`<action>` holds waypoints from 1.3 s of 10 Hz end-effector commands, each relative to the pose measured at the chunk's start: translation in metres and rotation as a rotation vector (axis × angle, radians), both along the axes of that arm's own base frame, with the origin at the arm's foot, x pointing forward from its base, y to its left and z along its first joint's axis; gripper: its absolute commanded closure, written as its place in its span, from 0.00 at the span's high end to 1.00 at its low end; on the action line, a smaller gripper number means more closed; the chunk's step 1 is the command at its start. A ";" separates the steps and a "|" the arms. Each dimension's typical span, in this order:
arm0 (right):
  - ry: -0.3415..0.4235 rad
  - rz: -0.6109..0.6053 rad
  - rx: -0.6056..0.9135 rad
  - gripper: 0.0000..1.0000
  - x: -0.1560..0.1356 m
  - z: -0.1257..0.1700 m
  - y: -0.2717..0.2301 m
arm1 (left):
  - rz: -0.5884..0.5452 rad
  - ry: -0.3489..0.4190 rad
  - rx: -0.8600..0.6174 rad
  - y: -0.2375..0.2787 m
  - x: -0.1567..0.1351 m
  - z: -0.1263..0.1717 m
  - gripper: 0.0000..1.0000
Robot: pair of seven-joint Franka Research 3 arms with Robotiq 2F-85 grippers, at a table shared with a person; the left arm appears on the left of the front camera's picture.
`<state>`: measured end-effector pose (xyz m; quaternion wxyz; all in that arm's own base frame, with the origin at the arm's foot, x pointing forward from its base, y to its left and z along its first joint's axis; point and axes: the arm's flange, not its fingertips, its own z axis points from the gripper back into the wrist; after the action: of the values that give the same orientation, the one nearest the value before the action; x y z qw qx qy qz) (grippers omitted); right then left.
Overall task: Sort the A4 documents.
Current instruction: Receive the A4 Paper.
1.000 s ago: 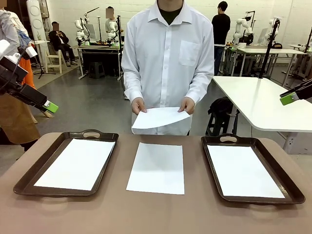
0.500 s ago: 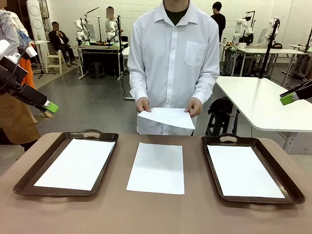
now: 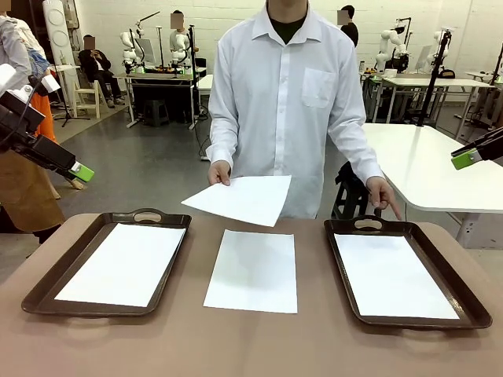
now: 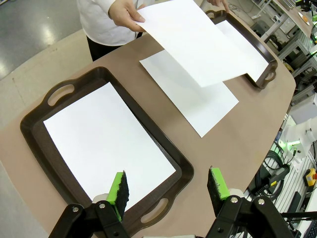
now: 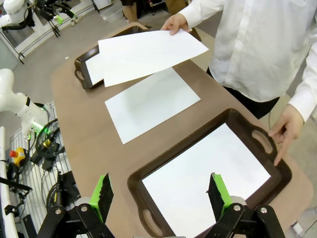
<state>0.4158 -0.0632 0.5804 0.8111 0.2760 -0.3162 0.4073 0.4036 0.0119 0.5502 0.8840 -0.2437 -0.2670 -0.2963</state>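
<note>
On the table I count 4 A4 docs & 2 brown trays. 9 o'clock: left tray [image 3: 53, 275] w/ left-tray sheet [image 3: 122, 263] flat inside. 3 o'clock: right tray [image 3: 454, 276] w/ right-tray sheet [image 3: 393, 275] inside. Dead centre btwn them: centre sheet [image 3: 253, 269], on the tabletop. 12 o'clock: person's hand [image 3: 220, 173] holds the 4th sheet [image 3: 240, 198] by its edge, in the air over the centre sheet's far end. Other hand [image 3: 383, 195] is near the right tray's handle. 2 grippers up: left gripper [image 4: 167, 186] & right gripper [image 5: 161, 191] hover, jaws wide apart, gripping nothing.
</note>
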 end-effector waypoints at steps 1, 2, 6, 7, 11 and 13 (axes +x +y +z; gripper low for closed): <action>-0.003 0.002 0.006 1.00 0.001 0.000 0.001 | -0.012 -0.012 0.011 0.001 -0.001 -0.001 0.83; -0.003 0.002 0.006 1.00 0.001 0.000 0.001 | -0.012 -0.012 0.011 0.001 -0.001 -0.001 0.83; -0.003 0.002 0.006 1.00 0.001 0.000 0.001 | -0.012 -0.012 0.011 0.001 -0.001 -0.001 0.83; -0.003 0.002 0.006 1.00 0.001 0.000 0.001 | -0.012 -0.012 0.011 0.001 -0.001 -0.001 0.83; 0.000 0.000 0.000 1.00 0.000 0.000 0.000 | -0.012 -0.012 0.011 0.001 -0.001 -0.001 0.83; 0.059 0.035 0.095 1.00 0.024 -0.012 0.015 | -0.012 -0.012 0.011 0.001 -0.001 -0.001 0.83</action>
<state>0.4220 -0.0569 0.5726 0.8072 0.2993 -0.3109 0.4027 0.4036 0.0119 0.5503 0.8840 -0.2437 -0.2671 -0.2963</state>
